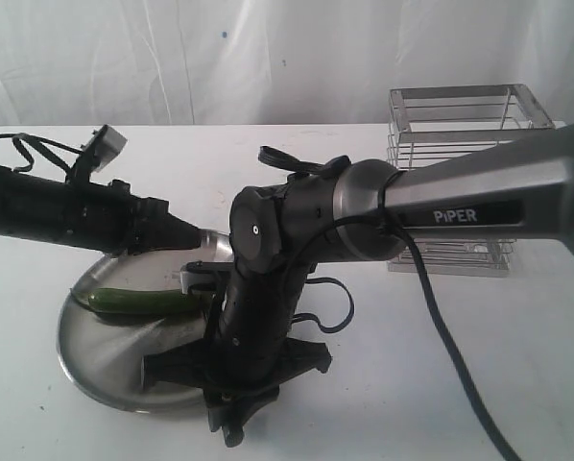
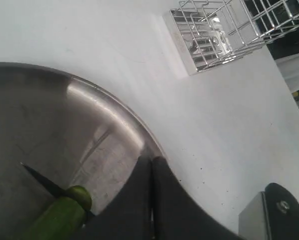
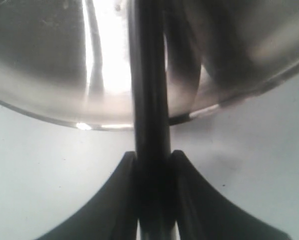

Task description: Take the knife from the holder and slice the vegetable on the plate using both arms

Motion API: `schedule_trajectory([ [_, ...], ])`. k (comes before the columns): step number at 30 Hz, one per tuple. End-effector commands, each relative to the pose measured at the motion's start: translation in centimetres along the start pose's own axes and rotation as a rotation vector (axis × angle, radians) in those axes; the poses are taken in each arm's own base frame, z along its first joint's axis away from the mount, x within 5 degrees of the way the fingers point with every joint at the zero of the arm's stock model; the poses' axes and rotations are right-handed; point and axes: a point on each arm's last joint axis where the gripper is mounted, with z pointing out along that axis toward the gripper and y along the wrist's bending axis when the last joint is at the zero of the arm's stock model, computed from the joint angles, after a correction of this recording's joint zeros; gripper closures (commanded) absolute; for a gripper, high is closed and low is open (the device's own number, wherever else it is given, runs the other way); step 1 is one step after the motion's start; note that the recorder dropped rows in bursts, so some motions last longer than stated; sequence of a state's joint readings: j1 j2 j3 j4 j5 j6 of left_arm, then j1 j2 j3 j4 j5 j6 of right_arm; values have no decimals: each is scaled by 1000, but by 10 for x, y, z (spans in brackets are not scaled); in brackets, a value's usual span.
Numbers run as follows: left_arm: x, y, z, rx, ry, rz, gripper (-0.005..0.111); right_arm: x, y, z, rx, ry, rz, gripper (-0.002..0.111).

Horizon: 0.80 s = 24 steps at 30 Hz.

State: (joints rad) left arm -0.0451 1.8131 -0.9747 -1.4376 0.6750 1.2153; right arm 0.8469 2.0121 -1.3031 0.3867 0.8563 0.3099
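The dark-green vegetable [image 1: 138, 303] lies across the round steel plate [image 1: 95, 370]. In the left wrist view its rounded green end [image 2: 79, 197] shows, with the knife's pointed black blade [image 2: 39, 180] right beside it. My right gripper [image 3: 152, 159] is shut on the knife [image 3: 148, 75], whose black handle runs out over the plate's rim [image 3: 49, 117]. My left gripper [image 2: 152, 165] is shut with nothing between its fingers and hovers over the plate's far rim [image 2: 114, 107], beside the vegetable. The wire holder [image 1: 460, 144] stands at the back right.
The right arm's wrist [image 1: 258, 327] hangs low over the plate's near right edge and hides that part of it. The left arm [image 1: 66, 206] reaches in from the left. A white curtain backs the table [image 1: 412, 384]. The holder [image 2: 214, 30] looks empty.
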Motion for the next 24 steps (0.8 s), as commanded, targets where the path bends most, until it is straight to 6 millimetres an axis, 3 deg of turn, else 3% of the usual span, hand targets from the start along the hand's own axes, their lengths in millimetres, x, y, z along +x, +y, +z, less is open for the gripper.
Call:
schedule_trajectory([
  [1,13,-1,5,-39,36,-16,107,0,1,-3,-5,-2,5,108],
  [7,27,9,6,-114,17,-95,107,-1,1,-3,-9,-16,5,108],
  [17,35,-17,23,-4,61,-59,107,-2,1,-3,-13,-29,5,108],
  [24,44,-23,37,-105,116,24,107,-2,1,-3,-13,-29,6,108],
])
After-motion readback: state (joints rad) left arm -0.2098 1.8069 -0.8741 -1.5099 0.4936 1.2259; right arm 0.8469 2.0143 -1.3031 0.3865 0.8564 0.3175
